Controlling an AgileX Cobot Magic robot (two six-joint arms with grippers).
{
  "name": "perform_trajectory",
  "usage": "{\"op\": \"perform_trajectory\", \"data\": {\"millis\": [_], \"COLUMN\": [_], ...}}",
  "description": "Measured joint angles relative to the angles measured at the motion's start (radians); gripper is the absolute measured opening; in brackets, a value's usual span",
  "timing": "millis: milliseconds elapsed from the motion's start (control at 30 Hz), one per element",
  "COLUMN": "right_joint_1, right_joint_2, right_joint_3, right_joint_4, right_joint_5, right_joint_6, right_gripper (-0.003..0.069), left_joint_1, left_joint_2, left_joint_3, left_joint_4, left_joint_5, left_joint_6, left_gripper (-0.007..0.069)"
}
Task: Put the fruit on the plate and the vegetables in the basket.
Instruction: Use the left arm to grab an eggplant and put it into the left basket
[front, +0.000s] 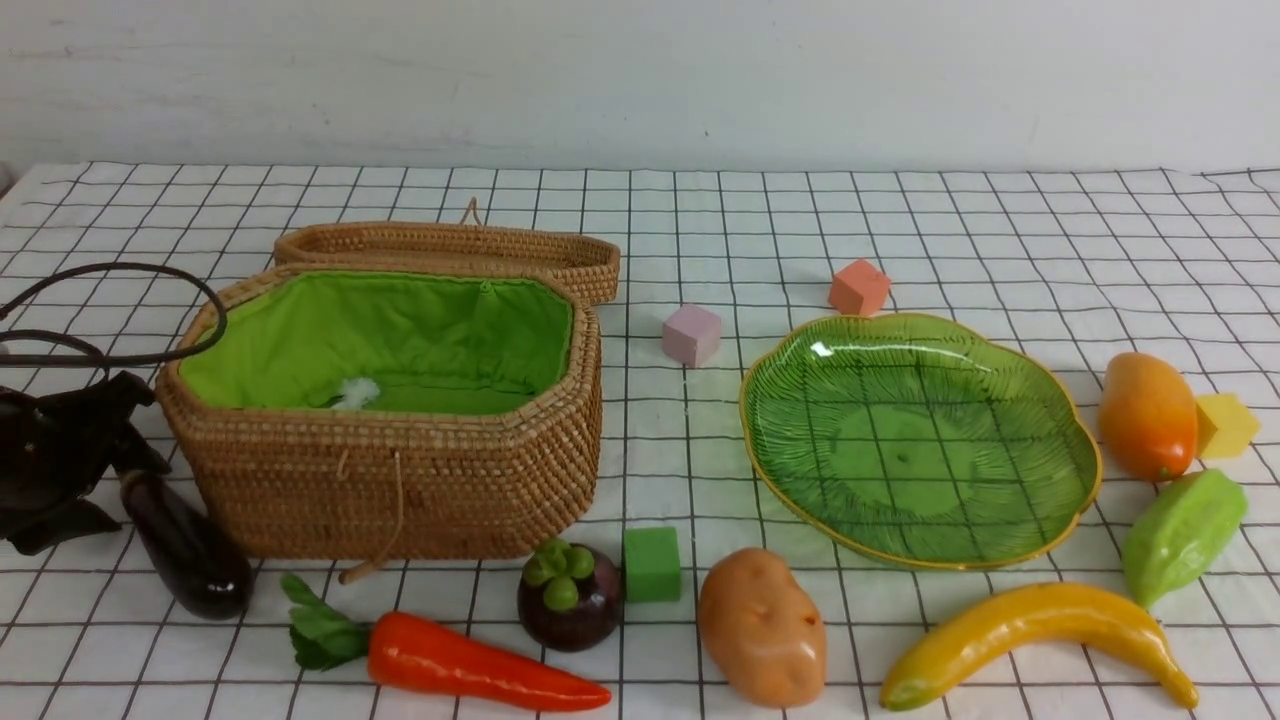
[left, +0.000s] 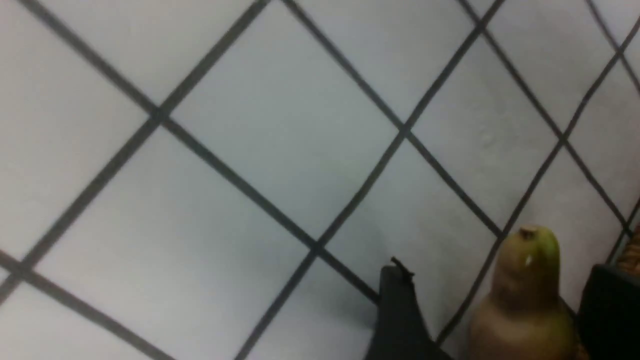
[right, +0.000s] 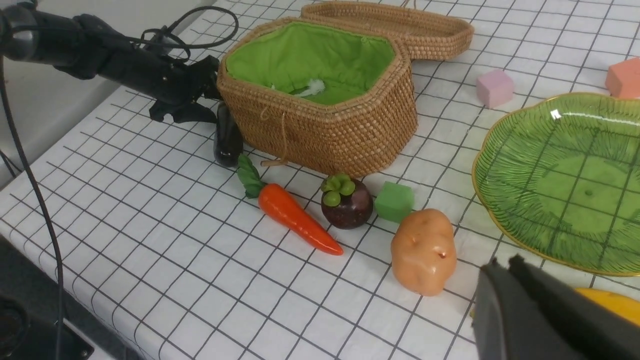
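Checked white cloth covers the worktop. Left claw (left: 500, 275) stands apart, straddling the eggplant's (front: 190, 555) stem end, with the basket (front: 400, 480) just beside it. Right claw (right: 505, 268) is pressed together, holding nothing; the banana (right: 607, 302) and the plate (right: 505, 150) lie well below and beyond it.

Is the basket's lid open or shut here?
Open. The woven lid lies flipped back behind the basket, baring its green lining.
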Motion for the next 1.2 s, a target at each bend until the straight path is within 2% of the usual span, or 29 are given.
{"op": "perform_trajectory", "data": {"millis": [300, 400, 433, 500, 567, 833, 1200], "right_joint_1": [0.0, 0.0, 0.0, 0.0, 0.0, 0.0, 0.0], "right_joint_2": [0.0, 0.0, 0.0, 0.0, 0.0, 0.0, 0.0], "right_joint_3": [0.0, 0.0, 0.0, 0.0, 0.0, 0.0, 0.0], "right_joint_4": [0.004, 0.004, 0.005, 0.005, 0.005, 0.007, 0.006], "right_joint_5": [-0.016, -0.016, -0.016, -0.016, -0.016, -0.016, -0.016], "right_joint_6": [0.0, 0.0, 0.0, 0.0, 0.0, 0.0, -0.001], "right_gripper": [0.0021, 0.0021, 0.0021, 0.0021, 0.0021, 0.0021, 0.0021], "left_joint_1": [0.0, 0.0, 0.0, 0.0, 0.0, 0.0, 0.0], "left_joint_2": [0.012, 0.016, 0.017, 0.017, 0.017, 0.011, -0.128], "left_joint_3": [-0.006, -0.008, -0.008, -0.008, -0.008, -0.01, -0.004], "left_joint_4": [-0.008, 0.011, 0.035, 0.059, 0.076, 0.107, 0.248], "left_joint_5": [-0.011, -0.011, -0.011, -0.011, -0.01, -0.004, 0.046], "left_joint_6": [0.027, 0.03, 0.03, 0.03, 0.03, 0.03, 0.03], "left_gripper": [0.0439, 0.0389, 0.0328, 0.0264, 0.023, 0.023, 0.023]}}
